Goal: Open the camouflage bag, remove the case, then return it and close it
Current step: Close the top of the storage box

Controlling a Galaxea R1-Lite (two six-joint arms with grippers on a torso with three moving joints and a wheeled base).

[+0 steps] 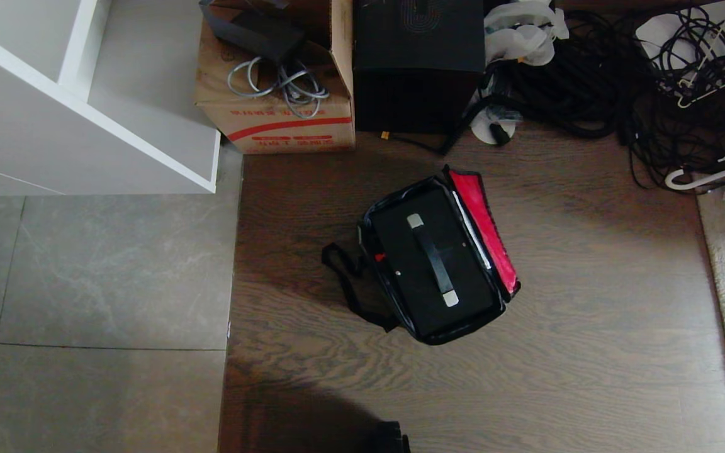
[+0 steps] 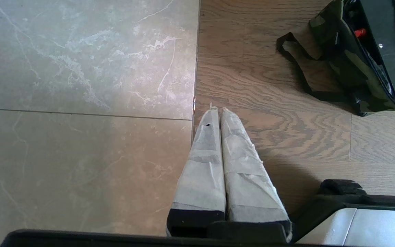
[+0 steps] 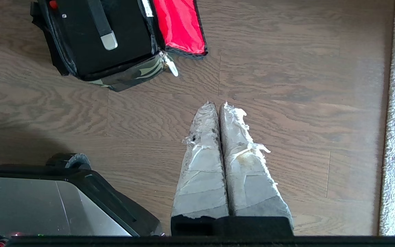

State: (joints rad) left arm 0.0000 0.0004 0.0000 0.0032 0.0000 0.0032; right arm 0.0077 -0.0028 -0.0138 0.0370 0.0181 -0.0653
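Both claws hang pressed together and empty: your left gripper (image 2: 217, 110) and right gripper (image 3: 217, 104) are parked short of the camouflage bag (image 1: 436, 251), whose red-lined lid lies flung open so the case (image 1: 433, 258) inside shows its handle for grabbing.

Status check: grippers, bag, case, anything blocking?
Left gripper and right gripper both shut, empty, over bare floor. Camouflage bag open, red lid flopped aside, case inside. Nothing blocking the bag.
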